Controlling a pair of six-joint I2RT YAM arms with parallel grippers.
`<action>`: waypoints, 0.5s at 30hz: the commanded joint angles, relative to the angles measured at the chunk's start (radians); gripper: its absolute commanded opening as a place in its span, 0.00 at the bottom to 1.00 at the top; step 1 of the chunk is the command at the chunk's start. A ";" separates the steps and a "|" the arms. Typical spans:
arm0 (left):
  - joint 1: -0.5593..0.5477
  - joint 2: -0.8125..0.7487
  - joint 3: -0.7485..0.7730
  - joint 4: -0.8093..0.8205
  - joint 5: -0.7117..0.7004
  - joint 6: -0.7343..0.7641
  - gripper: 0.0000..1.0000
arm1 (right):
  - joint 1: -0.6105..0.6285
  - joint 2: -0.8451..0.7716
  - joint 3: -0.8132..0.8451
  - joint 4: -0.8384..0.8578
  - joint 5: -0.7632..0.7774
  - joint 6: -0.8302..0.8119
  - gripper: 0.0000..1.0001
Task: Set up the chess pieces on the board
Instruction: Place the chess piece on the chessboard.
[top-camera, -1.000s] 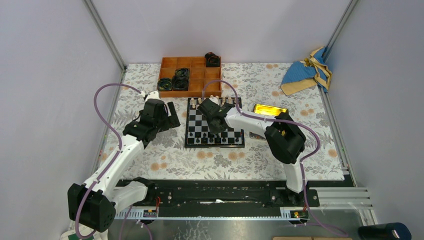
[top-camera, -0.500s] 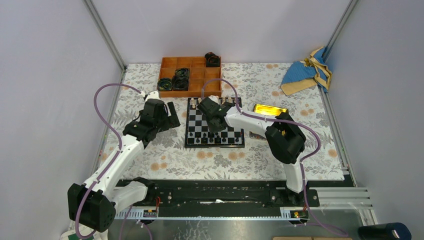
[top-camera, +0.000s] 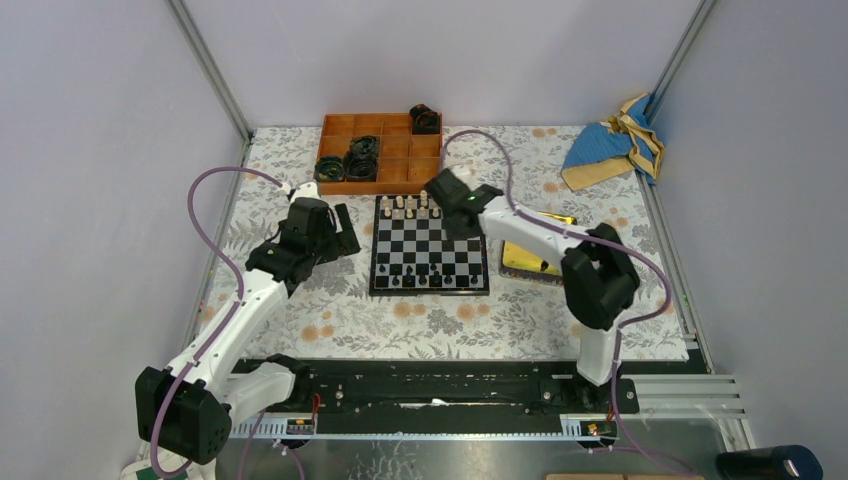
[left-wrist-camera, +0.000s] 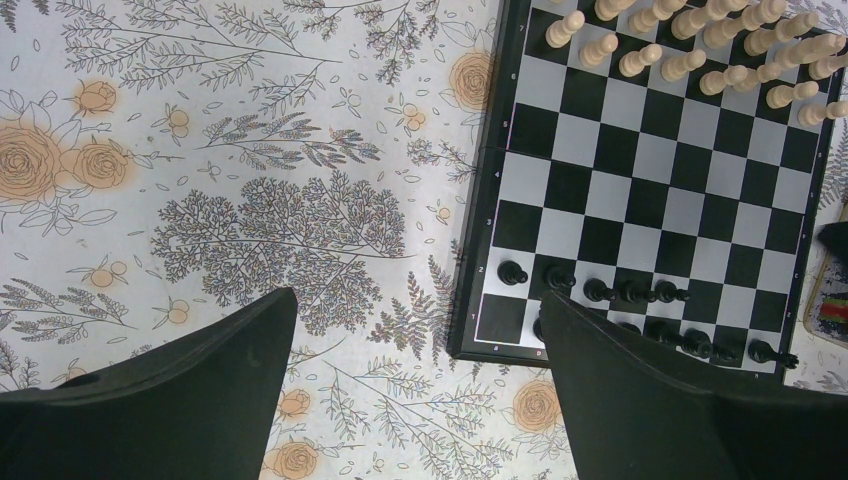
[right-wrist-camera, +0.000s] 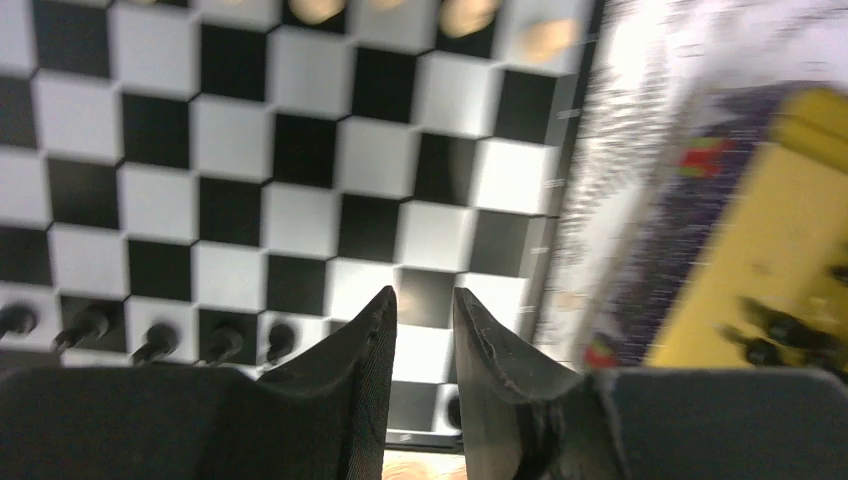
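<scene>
The board (top-camera: 430, 245) lies mid-table, its black and silvery checks also showing in the left wrist view (left-wrist-camera: 650, 180) and the blurred right wrist view (right-wrist-camera: 250, 150). Black chess pieces (top-camera: 425, 279) stand along its near rows (left-wrist-camera: 620, 292) (right-wrist-camera: 150, 340); cream pieces (top-camera: 413, 207) fill the far rows. More black pieces (right-wrist-camera: 785, 330) lie in a yellow box (right-wrist-camera: 770, 230). My right gripper (top-camera: 462, 212) (right-wrist-camera: 425, 300) hovers over the board's right side, open by a narrow gap with nothing in it. My left gripper (top-camera: 338, 236) (left-wrist-camera: 420, 380) hangs wide open and empty over the floral cloth left of the board.
An orange compartment tray (top-camera: 380, 155) with black coiled rings (top-camera: 360, 158) stands behind the board. The yellow box (top-camera: 528, 262) lies right of the board, partly under my right arm. A blue and tan cloth (top-camera: 612, 145) is bunched at the back right. Frame posts rise at the far corners.
My right gripper has lifted off the middle of the board and swung to its back right, jaws slightly wider. The left arm has not moved.
</scene>
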 joint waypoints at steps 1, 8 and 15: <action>0.008 -0.013 -0.002 0.039 0.011 0.010 0.99 | -0.107 -0.144 -0.045 0.002 0.136 0.033 0.34; 0.008 -0.010 -0.002 0.040 0.013 0.005 0.99 | -0.245 -0.237 -0.162 0.003 0.200 0.052 0.35; 0.009 0.001 0.005 0.040 0.023 0.004 0.99 | -0.357 -0.270 -0.272 0.005 0.193 0.102 0.35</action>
